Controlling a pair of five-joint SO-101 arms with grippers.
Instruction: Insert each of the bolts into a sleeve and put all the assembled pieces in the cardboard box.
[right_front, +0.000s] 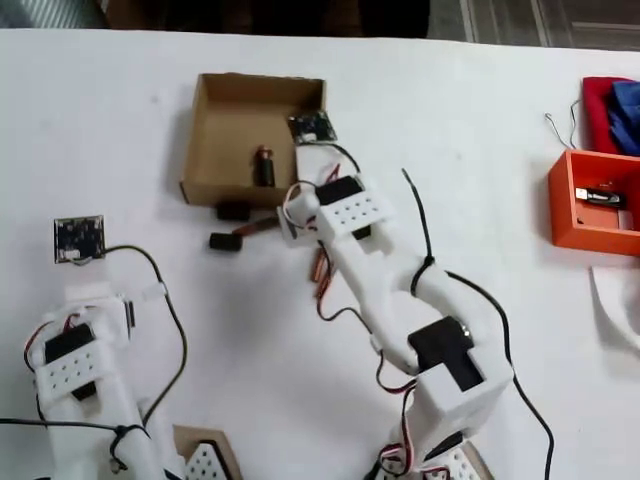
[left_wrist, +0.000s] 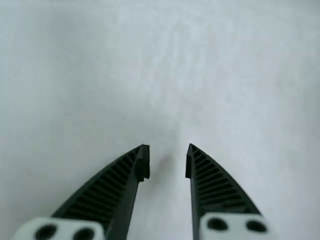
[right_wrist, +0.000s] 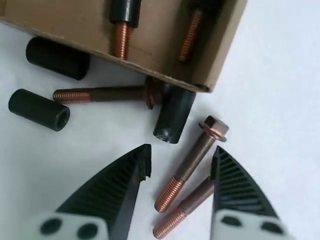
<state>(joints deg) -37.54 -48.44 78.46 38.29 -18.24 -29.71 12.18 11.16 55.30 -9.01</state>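
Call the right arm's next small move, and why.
Probably lower the right gripper and close on the bolt that lies between its open jaws. That bolt is loose on the table with no sleeve on it. A second bolt lies close beside it, and empty sleeves wait near the cardboard box.

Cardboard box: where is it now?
High view: the cardboard box sits toward the table's far side, just beyond the right gripper; loose sleeves and bolts lie by its near wall.
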